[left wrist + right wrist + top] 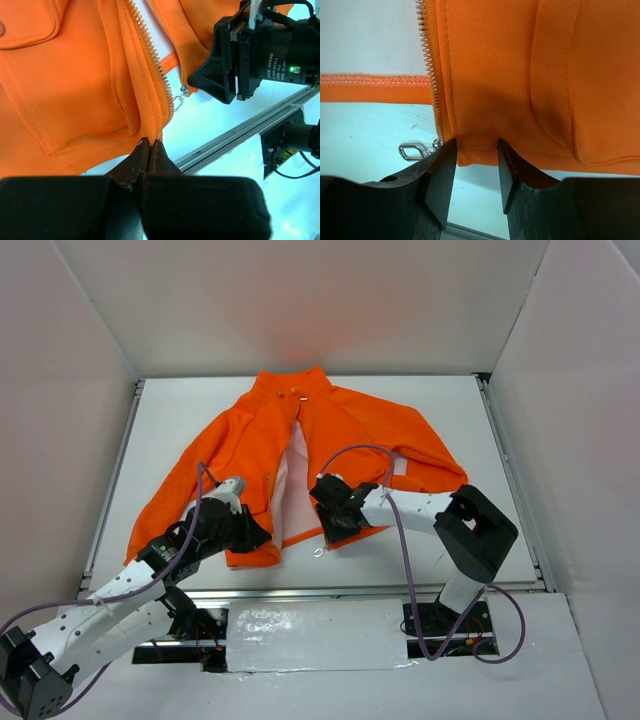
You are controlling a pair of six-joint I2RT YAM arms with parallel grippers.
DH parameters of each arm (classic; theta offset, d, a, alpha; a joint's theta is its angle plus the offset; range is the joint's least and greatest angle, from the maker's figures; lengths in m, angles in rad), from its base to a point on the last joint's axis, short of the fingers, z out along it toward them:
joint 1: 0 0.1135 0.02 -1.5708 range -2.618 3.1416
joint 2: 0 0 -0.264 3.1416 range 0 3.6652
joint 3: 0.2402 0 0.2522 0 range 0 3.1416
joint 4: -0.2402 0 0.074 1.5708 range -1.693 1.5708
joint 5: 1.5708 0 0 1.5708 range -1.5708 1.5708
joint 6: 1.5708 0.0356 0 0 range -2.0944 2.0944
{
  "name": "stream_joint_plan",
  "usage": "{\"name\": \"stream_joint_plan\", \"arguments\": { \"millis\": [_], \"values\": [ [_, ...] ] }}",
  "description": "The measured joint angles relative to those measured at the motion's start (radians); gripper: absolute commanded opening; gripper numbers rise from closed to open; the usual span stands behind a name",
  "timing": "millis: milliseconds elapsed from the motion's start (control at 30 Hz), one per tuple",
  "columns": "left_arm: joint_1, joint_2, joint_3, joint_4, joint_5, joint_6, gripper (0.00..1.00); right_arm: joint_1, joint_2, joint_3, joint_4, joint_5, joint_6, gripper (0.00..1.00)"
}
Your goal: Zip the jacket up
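The orange jacket (330,430) lies flat and open on the white table (480,420), collar at the far side and whitish lining showing between the front panels. My left gripper (255,532) is shut, pinching the bottom hem corner of one front panel (75,90) just beside the pale zipper teeth (150,50). My right gripper (335,525) is open, its fingers (442,165) straddling the bottom hem of the other panel (520,75) next to its zipper teeth (432,85). The metal zipper pull (412,151) lies on the table just left of the right jaws; it also shows in the left wrist view (178,102).
A metal rail (380,590) runs along the table's near edge, with a white taped patch (310,635) below it. White walls enclose the table on three sides. The right arm's elbow (480,530) stands over the table's near right part.
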Motion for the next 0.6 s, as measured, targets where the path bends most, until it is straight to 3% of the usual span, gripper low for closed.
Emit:
{"name": "stream_joint_plan", "arguments": {
  "millis": [333, 500, 567, 600],
  "values": [
    [0.000, -0.002, 0.000, 0.001, -0.011, -0.005, 0.00, 0.042, 0.055, 0.039, -0.018, 0.061, 0.041, 0.39],
    [0.000, -0.009, 0.000, -0.008, -0.023, -0.008, 0.00, 0.059, 0.075, 0.041, 0.016, 0.060, 0.062, 0.18],
    [0.000, -0.011, 0.000, -0.009, -0.026, -0.008, 0.00, 0.060, 0.080, 0.042, 0.038, 0.048, 0.071, 0.02],
    [0.000, -0.011, 0.000, -0.010, -0.027, -0.008, 0.00, 0.060, 0.081, 0.042, 0.047, 0.041, 0.075, 0.00]
  ]
}}
